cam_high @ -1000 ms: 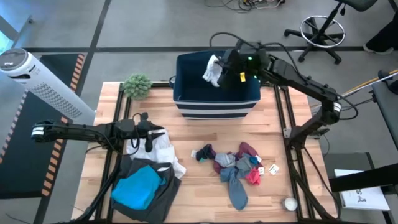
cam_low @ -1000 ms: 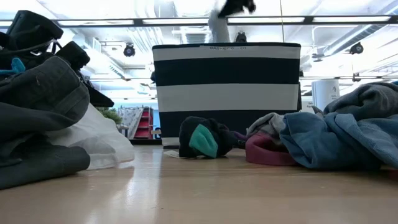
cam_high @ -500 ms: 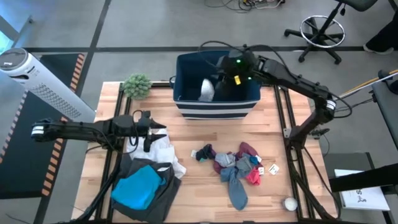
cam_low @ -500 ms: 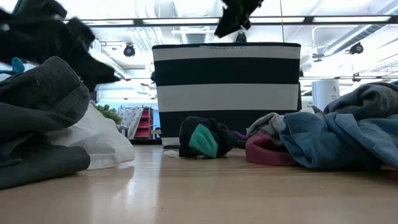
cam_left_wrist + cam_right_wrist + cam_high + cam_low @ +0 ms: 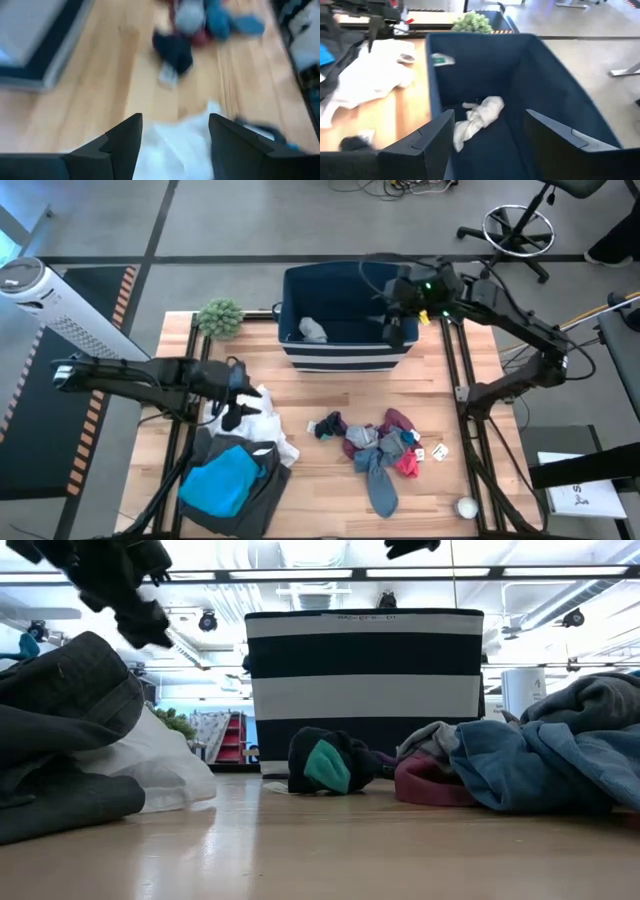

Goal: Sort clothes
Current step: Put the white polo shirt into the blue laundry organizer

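Observation:
A small white cloth [image 5: 313, 330] lies on the floor of the navy striped bin [image 5: 345, 355] and shows in the right wrist view [image 5: 477, 117]. My right gripper [image 5: 395, 320] hangs open over the bin's right half, holding nothing [image 5: 487, 120]. My left gripper [image 5: 235, 408] is open [image 5: 175, 120] above a white garment [image 5: 265, 425]. That garment lies beside a dark grey one [image 5: 250, 495] with a turquoise piece [image 5: 222, 480] on it. At centre right, maroon, grey and blue clothes [image 5: 380, 450] lie in a heap. A dark sock with a teal patch [image 5: 325, 762] lies beside it.
A green fuzzy plant [image 5: 220, 317] stands at the far left corner. Two small tags [image 5: 438, 452] lie right of the heap, and a white round thing [image 5: 465, 507] is off the near right corner. A white tower fan [image 5: 60, 310] stands off the table's left.
My right gripper has let go of the small white cloth, which has dropped into the bin. The gripper has then gone toward the table's right edge, over the bin. My left gripper has shifted a little toward the near edge, over the white garment.

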Controlling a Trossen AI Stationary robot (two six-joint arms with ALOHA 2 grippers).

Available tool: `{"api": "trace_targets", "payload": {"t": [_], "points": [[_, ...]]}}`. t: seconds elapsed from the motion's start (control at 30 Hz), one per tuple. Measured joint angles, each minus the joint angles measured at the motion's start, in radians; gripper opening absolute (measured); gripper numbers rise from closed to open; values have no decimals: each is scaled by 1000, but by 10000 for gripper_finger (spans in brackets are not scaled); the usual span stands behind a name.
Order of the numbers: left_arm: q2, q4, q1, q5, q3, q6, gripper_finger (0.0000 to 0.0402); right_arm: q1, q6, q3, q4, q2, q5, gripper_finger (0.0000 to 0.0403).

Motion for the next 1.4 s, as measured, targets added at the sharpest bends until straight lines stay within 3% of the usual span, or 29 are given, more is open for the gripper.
{"api": "trace_targets", "payload": {"t": [0.2, 0.4, 0.6, 0.8, 0.97, 1.1, 1.2, 1.3, 1.4], "points": [[121, -225, -81, -82, 27, -131, 222, 28, 39, -136, 7, -101, 2, 221], [169, -262, -90, -102, -28, -269, 246, 65, 85, -283, 75, -184, -2, 234], [212, -179, -90, -139, -130, -309, 278, 122, 134, -405, 149, -247, 0, 241], [262, 70, -88, -155, -248, -354, 302, 208, 182, -480, 186, -281, 2, 239], [314, 260, -88, -176, -315, -355, 295, 306, 234, -540, 246, -283, 4, 242], [363, 396, -88, -207, -349, -355, 271, 382, 267, -621, 352, -277, 10, 238], [399, 446, -89, -251, -354, -356, 231, 426, 287, -683, 451, -276, 32, 231], [423, 458, -89, -311, -353, -359, 160, 458, 309, -730, 513, -277, 56, 226], [430, 451, -88, -359, -343, -361, 55, 484, 324, -754, 557, -279, 59, 223]]}}
